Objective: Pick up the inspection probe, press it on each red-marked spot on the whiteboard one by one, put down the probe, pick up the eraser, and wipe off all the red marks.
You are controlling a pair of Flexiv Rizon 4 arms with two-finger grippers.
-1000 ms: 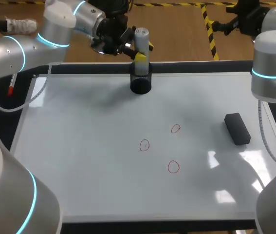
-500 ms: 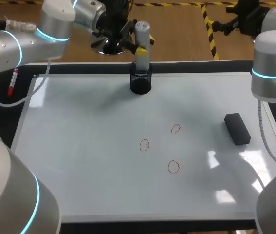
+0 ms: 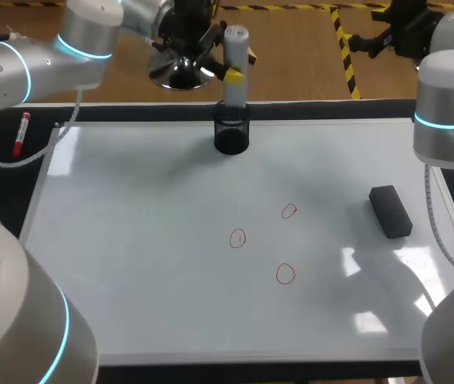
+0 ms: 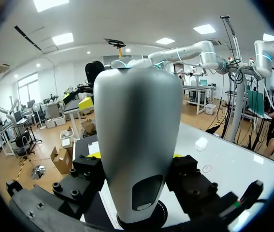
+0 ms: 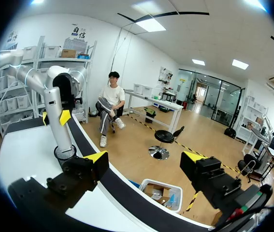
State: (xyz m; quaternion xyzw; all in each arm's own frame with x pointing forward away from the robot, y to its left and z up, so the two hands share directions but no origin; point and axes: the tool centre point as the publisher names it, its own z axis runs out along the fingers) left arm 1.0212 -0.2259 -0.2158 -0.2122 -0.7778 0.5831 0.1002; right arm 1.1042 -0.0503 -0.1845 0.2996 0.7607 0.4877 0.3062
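Observation:
The grey cylindrical probe (image 3: 235, 56) stands upright with its lower end at the mouth of the black mesh holder (image 3: 231, 138) at the whiteboard's far edge. My left gripper (image 3: 239, 67) is shut on the probe's middle; in the left wrist view the probe (image 4: 137, 116) fills the space between the fingers of that gripper (image 4: 136, 157). Three red circles (image 3: 289, 211) (image 3: 238, 238) (image 3: 285, 274) lie mid-board. The black eraser (image 3: 391, 211) lies at the right. My right gripper (image 5: 145, 162) hangs open and empty off the board's far right corner, facing the probe (image 5: 59, 121).
The whiteboard (image 3: 130, 264) covers most of the table. A red marker (image 3: 23, 132) lies off its left edge. My right arm (image 3: 451, 88) stands over the right edge, near the eraser.
My left gripper has risen with the probe, drawing it up out of the holder. The right arm has not moved.

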